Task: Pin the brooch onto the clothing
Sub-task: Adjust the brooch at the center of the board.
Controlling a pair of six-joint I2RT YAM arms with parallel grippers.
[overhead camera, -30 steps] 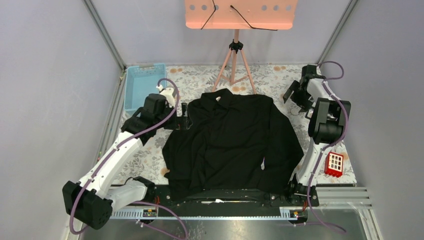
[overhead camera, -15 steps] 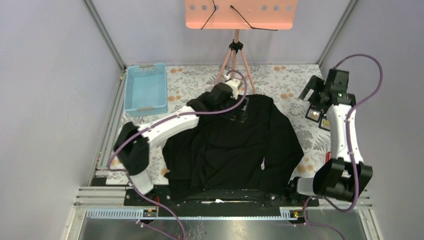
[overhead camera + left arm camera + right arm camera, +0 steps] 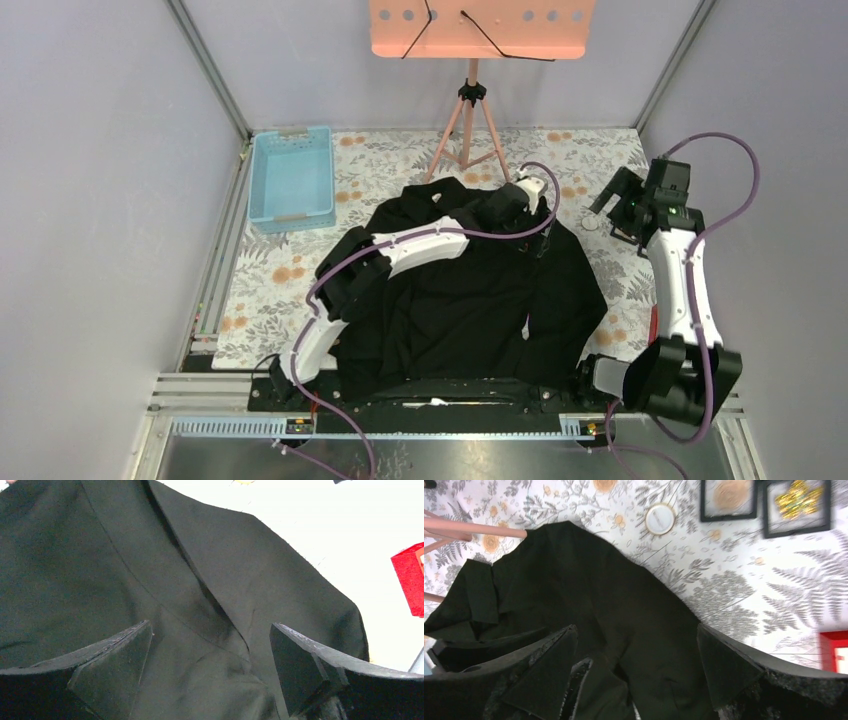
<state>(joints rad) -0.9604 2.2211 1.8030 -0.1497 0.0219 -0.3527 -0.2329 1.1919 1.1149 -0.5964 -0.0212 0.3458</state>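
The clothing [image 3: 470, 300] is matt black cloth, the tray [image 3: 291, 180] smooth light-blue plastic, the table cover [image 3: 255, 290] matt and printed.

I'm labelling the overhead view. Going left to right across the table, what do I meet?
blue tray → shirt → right gripper

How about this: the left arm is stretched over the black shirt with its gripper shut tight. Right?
Not quite: the left gripper is open, its jaws wide apart above the black shirt, as the left wrist view shows. The arm does stretch over the shirt.
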